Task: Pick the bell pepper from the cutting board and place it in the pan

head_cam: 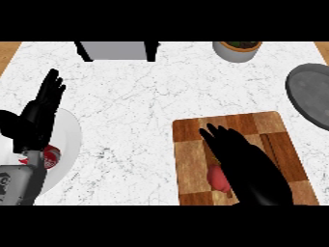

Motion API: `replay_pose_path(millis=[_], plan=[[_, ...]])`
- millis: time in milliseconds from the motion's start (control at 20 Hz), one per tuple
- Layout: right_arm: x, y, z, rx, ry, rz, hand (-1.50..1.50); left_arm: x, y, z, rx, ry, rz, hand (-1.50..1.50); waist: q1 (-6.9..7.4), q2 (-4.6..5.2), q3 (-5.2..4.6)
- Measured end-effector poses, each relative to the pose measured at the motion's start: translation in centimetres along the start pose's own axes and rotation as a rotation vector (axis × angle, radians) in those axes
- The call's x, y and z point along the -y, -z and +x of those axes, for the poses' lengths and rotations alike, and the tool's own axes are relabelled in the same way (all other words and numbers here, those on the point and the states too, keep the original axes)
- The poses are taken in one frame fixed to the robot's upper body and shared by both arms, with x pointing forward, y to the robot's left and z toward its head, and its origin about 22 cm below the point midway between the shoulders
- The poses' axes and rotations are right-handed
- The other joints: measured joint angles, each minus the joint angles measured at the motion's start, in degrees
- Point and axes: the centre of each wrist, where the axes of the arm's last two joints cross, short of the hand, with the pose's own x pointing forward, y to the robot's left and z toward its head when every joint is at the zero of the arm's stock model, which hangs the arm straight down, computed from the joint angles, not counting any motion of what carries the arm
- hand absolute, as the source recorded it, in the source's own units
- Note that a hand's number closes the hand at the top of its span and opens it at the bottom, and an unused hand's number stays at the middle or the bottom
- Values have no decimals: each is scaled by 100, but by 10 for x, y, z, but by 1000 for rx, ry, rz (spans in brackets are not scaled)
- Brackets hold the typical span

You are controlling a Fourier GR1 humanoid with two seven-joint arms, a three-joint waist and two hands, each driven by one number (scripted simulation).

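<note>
A red bell pepper (217,179) lies on the wooden cutting board (195,159) at the lower right, mostly hidden under my right hand (247,164). That hand stretches over the board with straight fingers pointing up-left, and only the pepper's left side shows beneath it. The grey pan (322,96) sits at the right edge of the counter, beyond the board's far right corner. My left hand (33,118) rests open at the left, fingers up, above a white plate (71,140).
A red-and-white object (50,157) lies on the white plate beside my left forearm. A grey appliance (117,49) stands at the back centre. A pot with dark contents (237,49) stands at the back right. Wood floor shows past both counter sides.
</note>
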Motion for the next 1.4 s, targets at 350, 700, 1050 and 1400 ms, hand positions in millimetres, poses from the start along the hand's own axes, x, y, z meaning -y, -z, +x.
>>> replay_pose_path(millis=[350, 700, 1050, 1400], plan=[[-11, 11, -4, -28, -54, 41, -150, 1, 0, -3, -4, 3, -2, 0, -6, 0, 0], [-28, 24, -3, -95, -181, 93, -150, -2, 2, -4, -4, -2, -8, 0, -3, 0, -1], [-39, 39, 3, -133, -219, 137, -150, 5, -1, -5, 3, -6, -7, 0, 3, -1, -1], [-50, 51, -2, -174, -248, 163, -150, -5, 0, -7, 3, -4, -9, 0, -1, 0, 1]])
